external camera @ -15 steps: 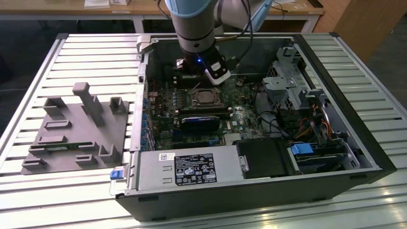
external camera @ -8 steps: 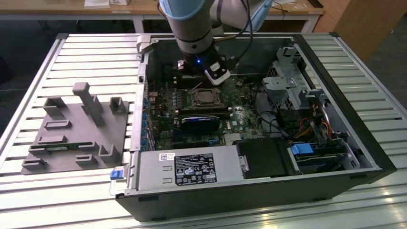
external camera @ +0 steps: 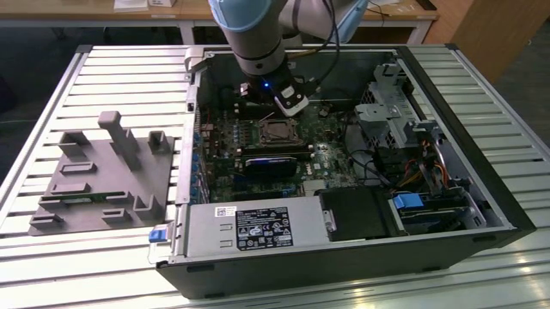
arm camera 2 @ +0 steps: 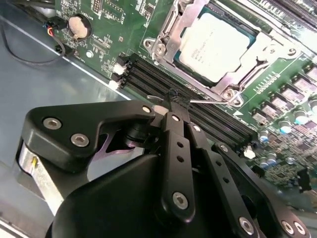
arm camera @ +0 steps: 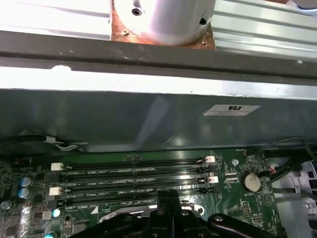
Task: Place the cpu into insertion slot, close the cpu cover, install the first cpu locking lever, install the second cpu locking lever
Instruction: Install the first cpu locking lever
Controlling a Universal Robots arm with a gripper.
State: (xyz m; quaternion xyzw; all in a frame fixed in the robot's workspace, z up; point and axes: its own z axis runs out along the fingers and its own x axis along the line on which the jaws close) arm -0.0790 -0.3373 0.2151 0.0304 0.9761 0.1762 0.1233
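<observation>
In the second wrist view the cpu [arm camera 2: 218,42] lies flat in the insertion slot [arm camera 2: 154,48], its silver top showing through the window of the cpu cover [arm camera 2: 232,75], which is down over it. A thin wire locking lever [arm camera 2: 205,101] runs along the socket's edge by the memory slots. My gripper [arm camera 2: 173,95] is shut, with its black tips right at this lever rod. In the exterior view the gripper [external camera: 277,109] hangs inside the open computer case just behind the insertion slot [external camera: 273,131]. The gripper [arm camera: 168,197] also shows over the memory slots in the first wrist view.
Long black memory slots [arm camera 2: 163,79] lie between the gripper and the socket. A coin battery [arm camera: 251,182] sits near the case wall [arm camera: 158,119]. A power supply [external camera: 257,225], a drive cage [external camera: 391,116] and cables crowd the case. A grey fixture [external camera: 103,174] stands on the table.
</observation>
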